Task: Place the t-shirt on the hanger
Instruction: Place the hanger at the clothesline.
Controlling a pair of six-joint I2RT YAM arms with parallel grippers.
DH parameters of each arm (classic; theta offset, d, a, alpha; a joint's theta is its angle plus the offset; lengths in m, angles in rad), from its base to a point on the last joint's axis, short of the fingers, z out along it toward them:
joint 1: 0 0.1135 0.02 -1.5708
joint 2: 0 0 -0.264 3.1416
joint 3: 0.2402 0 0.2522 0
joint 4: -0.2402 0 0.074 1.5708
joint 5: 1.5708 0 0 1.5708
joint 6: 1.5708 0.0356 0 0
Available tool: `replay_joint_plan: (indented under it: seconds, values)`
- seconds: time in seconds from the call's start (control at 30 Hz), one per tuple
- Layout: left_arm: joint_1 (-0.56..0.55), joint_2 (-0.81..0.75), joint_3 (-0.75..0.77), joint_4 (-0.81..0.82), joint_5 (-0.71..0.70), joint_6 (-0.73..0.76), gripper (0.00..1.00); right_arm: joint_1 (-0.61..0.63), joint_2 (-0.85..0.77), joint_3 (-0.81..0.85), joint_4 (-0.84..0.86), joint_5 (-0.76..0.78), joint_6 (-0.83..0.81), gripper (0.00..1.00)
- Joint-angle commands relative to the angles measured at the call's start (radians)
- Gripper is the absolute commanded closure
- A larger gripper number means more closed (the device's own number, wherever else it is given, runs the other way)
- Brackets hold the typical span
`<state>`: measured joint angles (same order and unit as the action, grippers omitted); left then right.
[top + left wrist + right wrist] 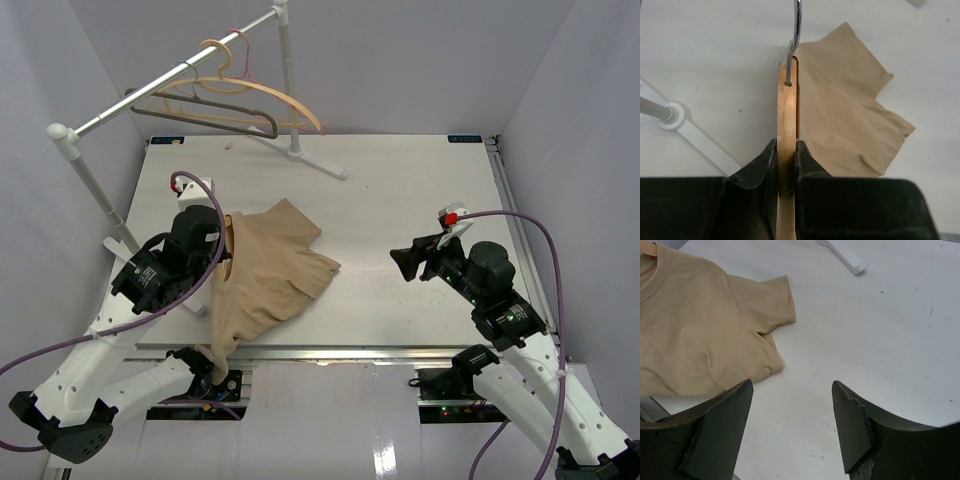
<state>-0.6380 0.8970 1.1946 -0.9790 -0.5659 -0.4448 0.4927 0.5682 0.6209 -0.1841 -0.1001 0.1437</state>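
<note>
Hanger (787, 107) edge-on, hook aimed away | my left gripper (786, 150) pinches it | t-shirt (268, 275) overhangs near table (420, 200) edge | right gripper (792, 427) spread

Right end effector (791, 386) spread wide; t-shirt (700, 335) (tan) lies beyond.

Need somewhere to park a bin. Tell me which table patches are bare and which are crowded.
Bare: the middle of the table, between the t-shirt and the open right gripper; also the far right stretch, from the rack foot to the right edge. Crowded: the left side, where the left gripper clamps the hanger by the t-shirt.
</note>
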Motion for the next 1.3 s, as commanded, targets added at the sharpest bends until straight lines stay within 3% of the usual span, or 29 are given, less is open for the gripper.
replay_joint_plan:
  seconds: [0.0,0.23,0.43,0.6,0.7,0.83,1.0,1.27]
  values:
    - [0.0,-0.033,0.039,0.119,-0.197,-0.08,1.0,-0.003,-0.013,0.034,0.006,0.01,-0.018,0.29]
    - [0.0,0.037,0.21,0.116,-0.419,-0.03,1.0,-0.003,0.0,0.026,0.009,0.003,-0.018,0.29]
    - [0.0,-0.034,0.145,0.234,-0.484,0.041,1.0,-0.003,0.017,0.035,0.009,-0.001,-0.017,0.29]
    - [0.0,0.007,0.168,0.336,-0.588,0.135,1.0,-0.003,0.019,0.037,0.009,-0.006,-0.017,0.29]
    - [0.0,0.032,0.188,0.446,-0.585,0.205,1.0,-0.003,0.015,0.036,0.009,-0.006,-0.019,0.29]
    - [0.003,0.11,0.252,0.472,-0.648,0.29,1.0,-0.003,0.018,0.037,0.006,-0.012,-0.019,0.29]
    - [0.018,0.085,0.196,0.691,-0.656,0.416,1.0,-0.003,0.019,0.04,0.005,-0.018,-0.021,0.29]
    - [0.059,0.121,0.238,0.787,-0.636,0.534,1.0,-0.003,0.022,0.046,-0.007,-0.018,-0.02,0.29]
